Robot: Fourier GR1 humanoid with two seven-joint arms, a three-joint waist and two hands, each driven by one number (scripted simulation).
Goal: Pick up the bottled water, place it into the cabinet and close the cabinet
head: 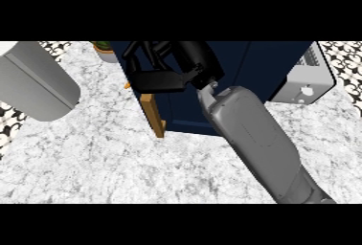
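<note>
Head view of the marbled surface point(106, 158) with a dark blue cabinet point(240, 72) standing at its far middle. The right hand point(166, 67) reaches up from the lower right on a grey forearm and lies against the cabinet's upper left corner, beside the wooden edge of the door point(151, 112), which runs toward the viewer along the cabinet's left side. Its fingers point(145, 52) are fairly straight and fanned across the corner, not wrapped round anything that can be seen. The bottled water is not visible anywhere; judging by the hand's position at the door, it probably sits inside the cabinet already, though the hand and cabinet body hide the interior. The coming move turns on the door, just left of and below the palm, long axis pointing toward the viewer; the right hand is the nearer one. A grey shape point(35, 81) at upper left may be the left arm; its hand is unseen. A toaster point(305, 76) stands right of the cabinet and a potted plant point(106, 50) behind it
</note>
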